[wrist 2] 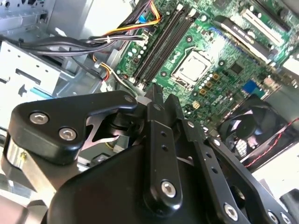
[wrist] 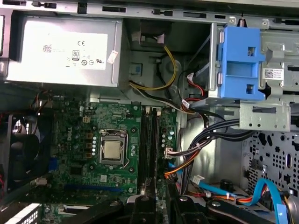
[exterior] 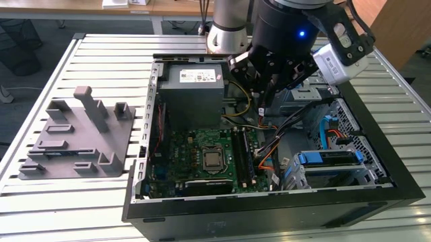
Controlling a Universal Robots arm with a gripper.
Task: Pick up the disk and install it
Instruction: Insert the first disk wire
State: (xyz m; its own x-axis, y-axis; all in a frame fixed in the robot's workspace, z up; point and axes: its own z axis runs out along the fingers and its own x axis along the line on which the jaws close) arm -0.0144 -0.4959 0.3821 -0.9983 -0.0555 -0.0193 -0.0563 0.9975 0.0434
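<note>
The disk (exterior: 328, 158), a silver drive framed by blue side rails, lies flat in the metal bay at the near right corner of the open computer case (exterior: 269, 209) in the exterior view. My gripper (exterior: 262, 108) hangs inside the case, above the cables beside the memory slots. It is well behind the disk and apart from it. In the second wrist view the two black fingers meet at the gripper (wrist 2: 156, 92) tip with nothing between them, over the green motherboard (wrist 2: 210, 56).
A grey power-supply box (exterior: 194, 80) fills the case's far corner. The metal drive cage with a blue latch (wrist: 238, 63) stands next to it. Cable bundles (wrist: 205, 140) cross beside the motherboard. A grey moulded fixture (exterior: 77, 136) sits on the slatted table at the exterior view's left.
</note>
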